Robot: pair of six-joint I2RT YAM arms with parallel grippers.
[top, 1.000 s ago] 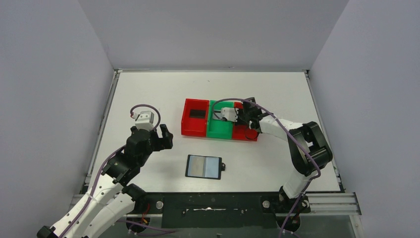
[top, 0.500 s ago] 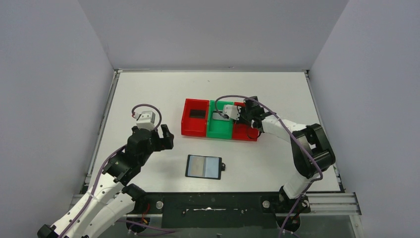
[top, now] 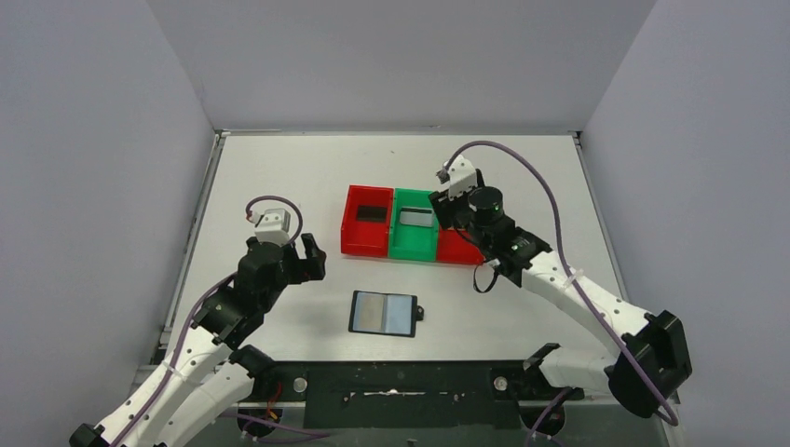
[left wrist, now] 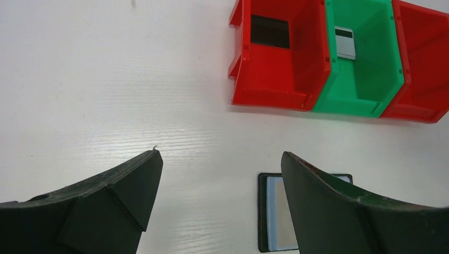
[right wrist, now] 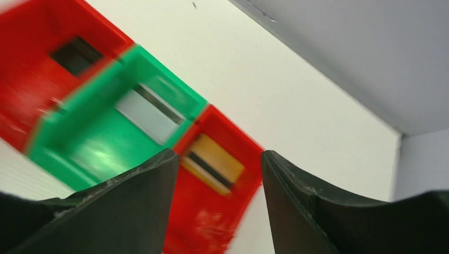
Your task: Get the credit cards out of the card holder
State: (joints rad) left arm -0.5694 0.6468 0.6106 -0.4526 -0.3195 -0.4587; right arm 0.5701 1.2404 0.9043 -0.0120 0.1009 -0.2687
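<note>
The card holder (top: 383,313) lies open and flat on the table, near the front, its grey-blue pockets up; the left wrist view shows its left part (left wrist: 275,211). Three credit cards lie in the trays: a black one (top: 372,212) in the left red tray, a grey one (top: 415,218) in the green tray, and a gold one (right wrist: 214,163) in the right red tray. My right gripper (top: 449,212) hovers above the green and right red trays, jaws open and empty (right wrist: 219,156). My left gripper (top: 312,256) hangs open over bare table left of the card holder (left wrist: 221,159).
The left red tray (top: 359,244), the green tray (top: 410,250) and the right red tray (top: 463,251) stand side by side at the table's middle. Grey walls close in the table on three sides. A purple cable (top: 522,163) loops over the right arm.
My right gripper has risen out of the right red tray and opened, and the arm has swung up and back. The grey card now shows in the green tray. The left arm has not moved.
</note>
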